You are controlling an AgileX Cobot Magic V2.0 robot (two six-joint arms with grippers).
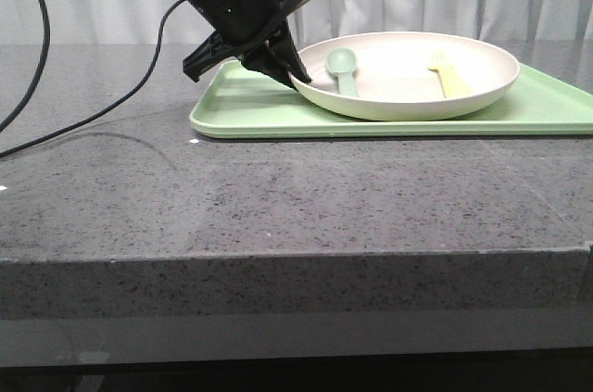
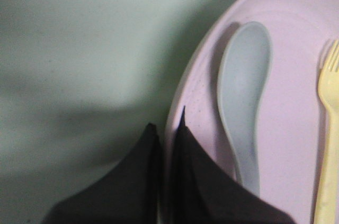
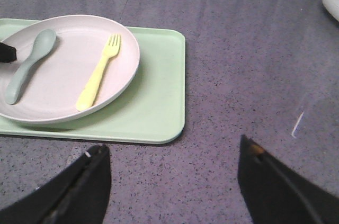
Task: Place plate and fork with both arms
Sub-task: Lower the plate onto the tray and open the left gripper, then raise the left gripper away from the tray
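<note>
Left jaws pinch plate point(image 2: 296, 75) rim; right jaws wide open, empty, away from fork point(image 3: 99, 71).

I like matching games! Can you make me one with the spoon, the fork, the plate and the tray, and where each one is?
Things:
1. spoon
2. fork
3. plate
4. tray

Places or states:
A. lies flat on the grey table
B. yellow, lying in the plate on the side away from the left pincer
C. sits on the tray, its rim pinched by the left pincer
D. grey-green, lying in the plate on the side nearer the left pincer

Pairs: 1-D, 2-B, 3-C, 4-A
</note>
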